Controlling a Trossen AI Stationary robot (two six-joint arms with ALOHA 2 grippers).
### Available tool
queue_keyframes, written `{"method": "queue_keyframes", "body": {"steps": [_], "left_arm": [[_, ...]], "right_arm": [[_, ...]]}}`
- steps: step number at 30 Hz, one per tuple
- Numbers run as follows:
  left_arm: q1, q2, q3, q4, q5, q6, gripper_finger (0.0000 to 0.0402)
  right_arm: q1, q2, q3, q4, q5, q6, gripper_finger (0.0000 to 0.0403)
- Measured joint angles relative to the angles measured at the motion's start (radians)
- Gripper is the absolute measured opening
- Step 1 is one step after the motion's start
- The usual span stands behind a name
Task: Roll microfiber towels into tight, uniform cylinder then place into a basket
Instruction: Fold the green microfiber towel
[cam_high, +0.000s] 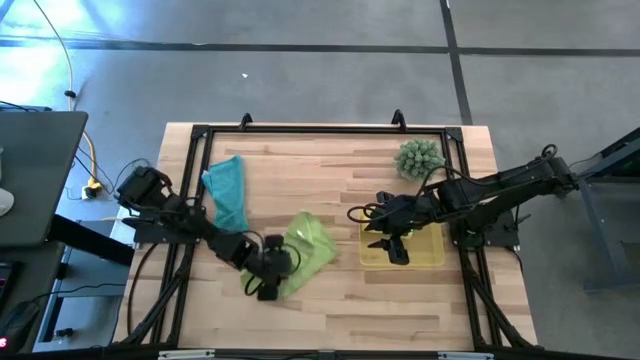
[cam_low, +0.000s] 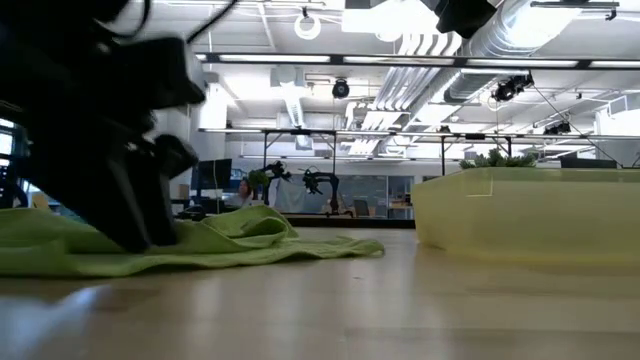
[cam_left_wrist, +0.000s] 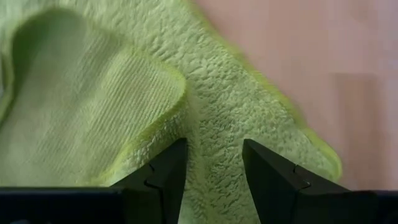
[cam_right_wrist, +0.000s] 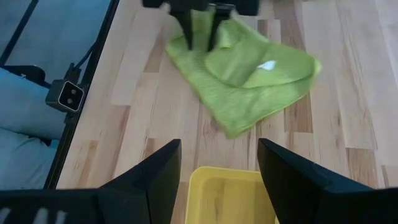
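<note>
The lime green towel (cam_high: 312, 245) lies crumpled and flat on the wooden table near its middle, with one corner flap (cam_left_wrist: 93, 112) folded back over it. My left gripper (cam_high: 270, 282) is open and points down at the towel's near-left part (cam_left_wrist: 214, 124), a finger on either side of a strip of cloth. The teal towel (cam_high: 228, 190) lies bunched at the far left. The yellow basket (cam_high: 425, 252) stands on the table at the right. My right gripper (cam_right_wrist: 217, 168) hangs open above the basket's left end, with nothing between its fingers. My left gripper comes down slanting from the table's left onto the green towel's near-left part (cam_low: 175, 240). In the low view its dark fingers (cam_low: 140, 225) reach down to the cloth. Whether they touch it I cannot tell. The towel lies slack on the table.
A spiky green ball-shaped plant (cam_high: 420, 157) stands behind the basket at the far right. A black frame (cam_high: 190, 200) runs around the table's edges. Bare wood lies between the green towel and the basket and along the near edge.
</note>
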Motion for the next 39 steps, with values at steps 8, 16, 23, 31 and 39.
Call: {"method": "queue_keyframes", "body": {"steps": [8,16,23,31,39], "left_arm": [[-0.082,-0.017,0.147,-0.016,0.024,0.138,0.0147],[-0.152,-0.02,0.174,-0.208,0.148,0.066,0.0147],[-0.163,-0.02,0.173,-0.407,0.146,-0.045,0.0147],[-0.164,0.027,0.175,-0.355,0.125,-0.104,0.0147],[-0.144,0.132,0.179,-0.188,0.092,-0.133,0.0147]], "right_arm": [[0.0,0.0,0.0,0.002,0.0,-0.001,0.0204],[0.0,0.0,0.0,0.106,0.02,-0.067,0.0204],[0.0,0.024,-0.008,0.251,0.018,0.089,0.0204],[0.0,0.047,-0.008,0.32,0.014,0.31,0.0204],[0.0,0.065,-0.009,0.315,0.014,0.348,0.0204]]}}
